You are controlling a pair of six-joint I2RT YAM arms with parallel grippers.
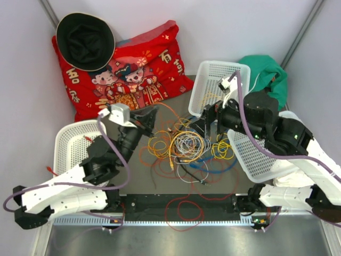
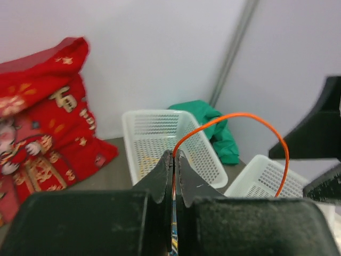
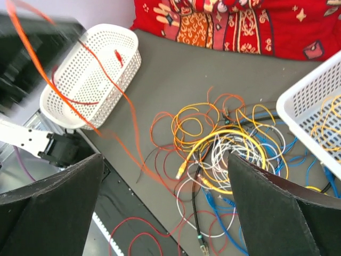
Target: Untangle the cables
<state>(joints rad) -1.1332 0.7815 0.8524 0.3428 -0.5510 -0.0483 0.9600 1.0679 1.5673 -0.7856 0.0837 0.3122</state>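
The cables (image 1: 186, 149) lie tangled on the grey table between the arms: yellow, orange, white, blue, red and black loops. They also show in the right wrist view (image 3: 229, 154). My left gripper (image 1: 150, 118) is raised left of the pile. In the left wrist view it (image 2: 174, 157) is shut on a thin orange cable (image 2: 240, 115), which arcs up and right from the fingertips. The orange cable (image 3: 106, 85) runs blurred across the right wrist view down to the pile. My right gripper (image 1: 206, 121) hovers over the pile's right side; it (image 3: 165, 208) is open and empty.
White baskets stand at the left (image 1: 66, 144), at the back (image 1: 213, 80) with yellow cable inside, and at the right (image 1: 256, 154). A red cushion (image 1: 128, 69), black hat (image 1: 85, 40) and green cloth (image 1: 269, 72) lie at the back. A red cable (image 1: 186, 210) hangs over the near edge.
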